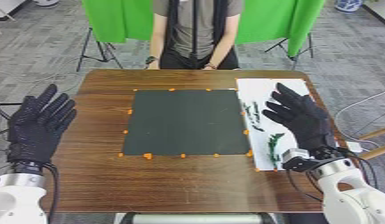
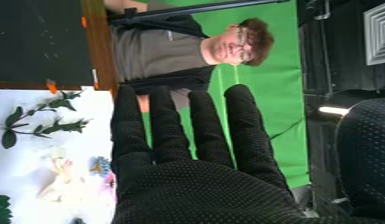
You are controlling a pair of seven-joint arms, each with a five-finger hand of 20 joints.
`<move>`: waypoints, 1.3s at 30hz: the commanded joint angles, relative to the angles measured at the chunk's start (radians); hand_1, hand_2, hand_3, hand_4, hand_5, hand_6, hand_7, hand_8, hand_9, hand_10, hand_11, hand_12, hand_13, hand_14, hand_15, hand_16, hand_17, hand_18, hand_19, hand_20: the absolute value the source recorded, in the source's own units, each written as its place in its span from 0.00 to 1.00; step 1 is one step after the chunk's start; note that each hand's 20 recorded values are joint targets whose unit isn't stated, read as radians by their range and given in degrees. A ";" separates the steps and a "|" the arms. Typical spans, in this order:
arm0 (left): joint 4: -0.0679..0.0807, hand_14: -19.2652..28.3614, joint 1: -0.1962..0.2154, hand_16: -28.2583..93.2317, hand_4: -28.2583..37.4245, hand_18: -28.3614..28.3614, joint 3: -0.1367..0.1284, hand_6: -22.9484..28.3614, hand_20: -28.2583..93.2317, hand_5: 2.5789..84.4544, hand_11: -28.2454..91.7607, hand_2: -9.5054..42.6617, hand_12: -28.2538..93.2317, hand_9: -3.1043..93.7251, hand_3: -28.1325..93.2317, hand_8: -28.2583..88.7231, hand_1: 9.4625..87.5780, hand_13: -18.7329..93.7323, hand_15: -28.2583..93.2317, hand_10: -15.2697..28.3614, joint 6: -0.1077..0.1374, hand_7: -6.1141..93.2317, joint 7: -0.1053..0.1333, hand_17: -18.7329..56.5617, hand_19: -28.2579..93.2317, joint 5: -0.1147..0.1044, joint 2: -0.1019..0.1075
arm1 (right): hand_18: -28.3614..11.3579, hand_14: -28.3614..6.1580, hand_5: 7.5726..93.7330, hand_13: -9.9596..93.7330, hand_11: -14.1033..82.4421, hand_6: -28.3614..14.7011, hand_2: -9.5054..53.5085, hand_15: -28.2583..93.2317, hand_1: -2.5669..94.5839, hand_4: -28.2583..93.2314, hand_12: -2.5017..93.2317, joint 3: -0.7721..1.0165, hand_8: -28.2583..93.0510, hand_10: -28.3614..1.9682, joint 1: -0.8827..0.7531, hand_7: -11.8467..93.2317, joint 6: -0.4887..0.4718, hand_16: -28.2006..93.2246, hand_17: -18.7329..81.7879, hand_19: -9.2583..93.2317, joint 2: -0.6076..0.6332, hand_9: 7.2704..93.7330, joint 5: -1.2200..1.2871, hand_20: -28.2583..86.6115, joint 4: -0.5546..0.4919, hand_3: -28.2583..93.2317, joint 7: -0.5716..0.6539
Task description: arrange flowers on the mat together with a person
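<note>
My right hand point(image 1: 299, 116) is over the white sheet at the table's right, its fingers straight and holding nothing. My left hand point(image 1: 42, 122) stands at the table's left edge, fingers straight too. The dark mat point(image 1: 187, 122) lies on the table with no flowers on it. On the white sheet are a green sprig point(image 1: 275, 147) and darker leafy stems point(image 1: 252, 116), partly hidden by my right hand. In the right wrist view, my right hand point(image 2: 202, 187) is near a leafy stem point(image 2: 42, 127), pale flowers point(image 2: 64, 180) and a blue flower point(image 2: 100, 166).
The brown table point(image 1: 188, 185) carries the white sheet point(image 1: 251, 90) beside the mat. Small orange markers point(image 1: 148, 156) line the mat's edges. A person point(image 1: 195, 35) is at the far side, hands at the table's far edge, touching none of the flowers.
</note>
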 commanded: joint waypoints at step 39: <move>-0.006 0.69 0.023 0.17 0.00 0.73 0.000 0.56 0.32 0.39 0.36 0.46 0.30 0.34 0.79 0.15 0.19 0.35 0.43 0.70 0.031 0.18 0.042 0.18 0.48 -0.070 0.000 | 0.29 0.42 0.32 0.36 0.17 0.63 0.31 0.28 0.13 0.02 0.14 0.006 0.16 0.57 -0.008 0.21 0.002 0.39 0.29 0.36 0.002 0.29 -0.013 0.36 -0.002 0.82 0.004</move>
